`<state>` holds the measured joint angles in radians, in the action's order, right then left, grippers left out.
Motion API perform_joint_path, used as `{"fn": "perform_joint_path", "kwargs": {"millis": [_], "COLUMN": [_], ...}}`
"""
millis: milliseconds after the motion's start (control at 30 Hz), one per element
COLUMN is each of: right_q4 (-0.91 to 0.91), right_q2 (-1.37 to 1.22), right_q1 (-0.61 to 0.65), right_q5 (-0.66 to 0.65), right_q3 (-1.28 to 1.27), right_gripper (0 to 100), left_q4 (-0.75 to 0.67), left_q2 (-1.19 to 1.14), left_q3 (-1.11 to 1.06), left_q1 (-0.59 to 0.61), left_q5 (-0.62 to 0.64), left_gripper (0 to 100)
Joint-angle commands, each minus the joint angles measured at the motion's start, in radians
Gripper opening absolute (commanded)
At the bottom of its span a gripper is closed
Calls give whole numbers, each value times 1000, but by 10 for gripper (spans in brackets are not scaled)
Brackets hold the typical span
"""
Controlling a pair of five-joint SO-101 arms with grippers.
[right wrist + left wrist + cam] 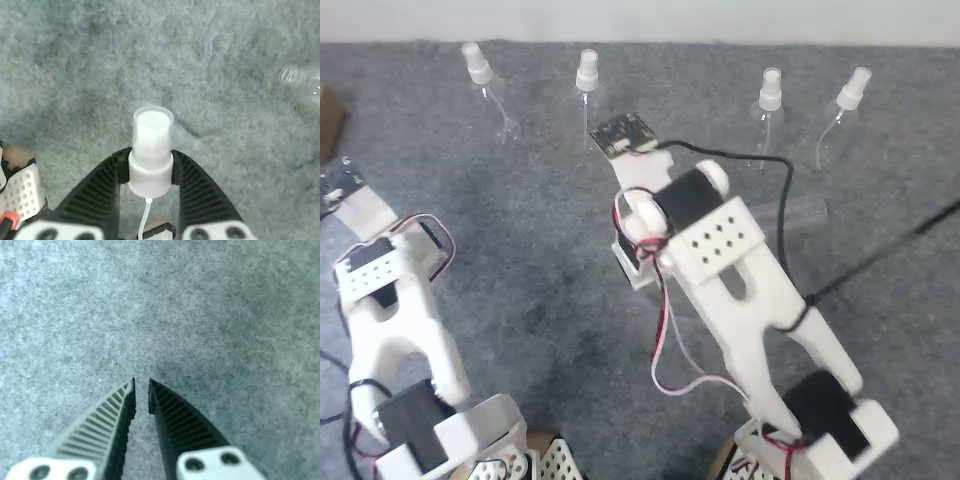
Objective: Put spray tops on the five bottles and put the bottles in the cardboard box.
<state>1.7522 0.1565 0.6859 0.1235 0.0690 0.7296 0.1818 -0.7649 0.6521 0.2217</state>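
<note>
Gripping white, clear-capped spray top

The left arm holds its jaws nearly together, while the right arm has jaws clamped on a spray top.

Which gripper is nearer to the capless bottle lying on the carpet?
Right. The right gripper, shut on a spray top, is close beside the bottle; the left gripper is over bare carpet, farther off.
</note>
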Motion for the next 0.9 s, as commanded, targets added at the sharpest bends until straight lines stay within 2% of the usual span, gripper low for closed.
{"fn": "perform_joint_path", "kwargs": {"millis": [0,267,533,700,867], "right_q4": [19,-53,-180,-271,-361], "right_q2": [143,372,616,750,875], "right_q1": [-19,-237,-318,-389,-452], "right_q5": [12,8,6,8,11], "right_q3": [-28,-169,-331,-405,-493], "right_gripper": [7,7,7,7,7], "left_q4": [-20,-20,-14,-15,-14], "left_q2": [51,51,54,58,58], "left_q3": [44,42,41,45,81], "left_q1": [-8,-15,-54,-153,-288], "left_q5": [9,9,5,-2,-84], "left_gripper": [44,44,44,44,44]}}
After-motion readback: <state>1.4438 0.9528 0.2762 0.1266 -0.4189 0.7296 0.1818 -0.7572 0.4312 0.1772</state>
